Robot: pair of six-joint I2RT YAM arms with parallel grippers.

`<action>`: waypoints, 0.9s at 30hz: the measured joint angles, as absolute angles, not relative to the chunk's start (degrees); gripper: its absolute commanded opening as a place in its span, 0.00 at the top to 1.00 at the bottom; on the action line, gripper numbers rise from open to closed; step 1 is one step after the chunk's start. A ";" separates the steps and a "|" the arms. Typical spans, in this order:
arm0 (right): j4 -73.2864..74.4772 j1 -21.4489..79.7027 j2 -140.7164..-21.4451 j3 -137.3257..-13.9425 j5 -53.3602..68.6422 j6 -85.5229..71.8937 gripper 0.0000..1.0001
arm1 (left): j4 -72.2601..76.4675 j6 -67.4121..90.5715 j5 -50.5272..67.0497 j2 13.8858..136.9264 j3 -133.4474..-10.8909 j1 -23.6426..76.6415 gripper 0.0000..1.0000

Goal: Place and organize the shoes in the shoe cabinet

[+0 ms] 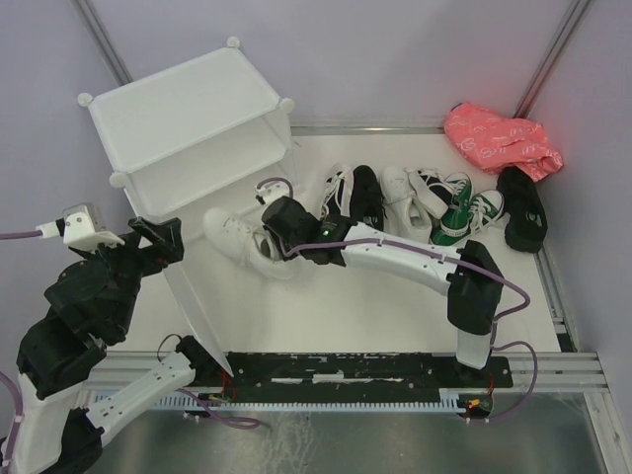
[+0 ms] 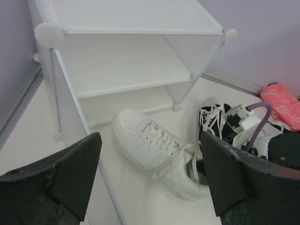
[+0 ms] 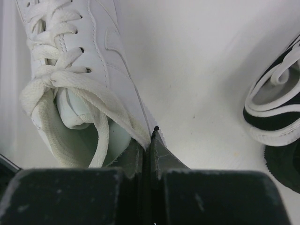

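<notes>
The right gripper [image 3: 151,140] is pinching the collar rim of the white leather lace-up sneaker [image 3: 84,70], its fingers pressed together on the edge. The sneaker is held above the white table [image 1: 375,316], just at 5 o'clock of the boxy white translucent plastic shoe cabinet [image 1: 188,109]. The cabinet's thin white door panel [image 1: 193,306] is standing open toward 6 o'clock. The left gripper [image 1: 163,237] is hovering spread wide beside that panel's edge. Bare tabletop is lying at the sneaker's 6 o'clock, and the black sneakers with white laces [image 1: 355,197] are crowding its 3 o'clock side.

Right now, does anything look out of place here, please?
The shoe cabinet sits skewed to the walls, its door panel swung open. The shoes lie jumbled beside it, and a crumpled pink bag sits in the far right corner.
</notes>
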State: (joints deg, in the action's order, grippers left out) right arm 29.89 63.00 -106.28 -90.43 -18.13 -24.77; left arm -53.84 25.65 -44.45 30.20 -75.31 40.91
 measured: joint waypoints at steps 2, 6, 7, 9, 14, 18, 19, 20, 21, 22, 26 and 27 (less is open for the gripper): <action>30.48 62.70 -106.28 -93.73 -18.76 -24.23 1.00 | -53.84 25.65 -44.42 30.24 -75.37 40.91 0.08; 31.94 61.76 -106.28 -99.72 -19.14 -23.33 1.00 | -53.84 25.65 -44.42 30.24 -75.44 40.91 0.08; 32.21 61.58 -106.37 -101.03 -19.14 -23.07 1.00 | -53.84 25.65 -44.42 30.22 -75.44 40.91 0.08; 32.86 61.06 -107.15 -104.49 -19.03 -22.50 1.00 | -53.84 25.63 -44.42 30.17 -75.44 40.91 0.08; 34.54 58.81 -114.37 -117.03 -18.00 -21.50 1.00 | -53.89 25.63 -44.45 29.45 -75.61 40.91 0.08; 36.10 56.97 -122.08 -126.08 -17.39 -21.08 1.00 | -53.89 25.63 -44.49 28.88 -76.18 40.91 0.09; 36.40 56.58 -123.85 -127.74 -17.17 -21.08 1.00 | -53.91 25.63 -44.51 28.69 -76.25 40.91 0.09; 36.84 56.21 -125.60 -129.25 -16.99 -21.12 1.00 | -53.89 25.63 -44.51 28.53 -76.25 40.91 0.09; 37.36 55.90 -126.96 -130.39 -16.88 -21.10 1.00 | -53.93 25.63 -44.51 28.42 -76.27 40.91 0.09; 37.85 55.59 -128.16 -131.22 -16.84 -21.12 1.00 | -53.98 25.63 -44.53 28.40 -76.38 40.91 0.09; 39.38 55.07 -130.30 -134.67 -16.49 -21.23 1.00 | -54.22 25.63 -44.56 28.40 -77.08 40.91 0.09; 39.40 55.09 -130.45 -135.68 -16.64 -21.21 1.00 | -54.30 25.63 -44.56 28.40 -77.34 40.91 0.09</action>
